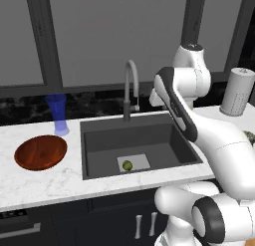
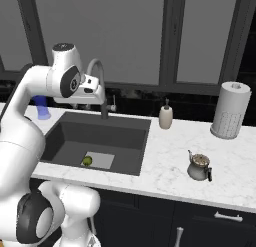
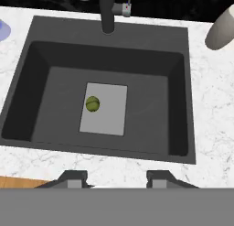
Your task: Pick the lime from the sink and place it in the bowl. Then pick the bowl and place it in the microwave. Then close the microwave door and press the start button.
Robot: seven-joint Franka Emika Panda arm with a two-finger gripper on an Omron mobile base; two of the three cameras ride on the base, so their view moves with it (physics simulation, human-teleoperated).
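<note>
The lime [image 3: 92, 103] lies on a pale patch at the bottom of the dark sink [image 3: 151, 106], also seen as the lime [image 1: 127, 165] [image 2: 87, 161] near the basin's front. My gripper [image 3: 116, 178] hovers high above the sink's front rim, open, its fingertips [image 3: 75, 177] wide apart with nothing between them. The lime sits well below and ahead of it. The reddish-brown bowl [image 1: 41, 152] rests on the marble counter left of the sink [image 1: 149, 135] and holds nothing. The microwave and its door are out of view.
A tall steel faucet [image 1: 130, 85] rises behind the basin. A blue vase [image 1: 57, 113] stands behind the bowl. Right of the sink [image 2: 100, 136] are a soap dispenser [image 2: 165, 116], a small kettle [image 2: 199, 167] and a paper towel roll [image 2: 230, 110].
</note>
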